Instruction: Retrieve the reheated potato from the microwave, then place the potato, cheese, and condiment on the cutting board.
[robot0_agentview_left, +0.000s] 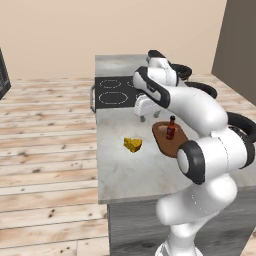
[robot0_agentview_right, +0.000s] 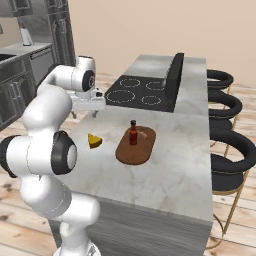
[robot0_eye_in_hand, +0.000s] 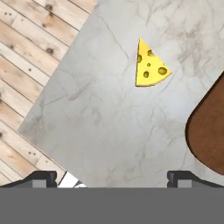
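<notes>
— Gripper (robot0_eye_in_hand: 111, 177) status? Go left to right.

— Gripper hangs above the grey marble desk (robot0_eye_in_hand: 100, 122), jaws spread wide, nothing between them. In the hand view the wooden floor (robot0_eye_in_hand: 26, 65) fills the 9 o'clock side, then bare marble. The cheese (robot0_eye_in_hand: 148, 68) lies flat at about 1 o'clock from the fingertips, well apart from them. The cutting board (robot0_eye_in_hand: 210, 131) cuts in at 3 o'clock.

— And from the right base view?

— The gripper (robot0_agentview_right: 87, 109) is at the desk's 9 o'clock edge, the cheese (robot0_agentview_right: 94, 141) near it toward 5 o'clock. The cutting board (robot0_agentview_right: 136, 147) sits just beside the cheese at 3 o'clock, not touching, with the condiment (robot0_agentview_right: 133, 133) upright on it. The black stovetop (robot0_agentview_right: 137, 91) lies at 12 o'clock from the board.

— The potato and microwave?

— Cannot tell.
</notes>
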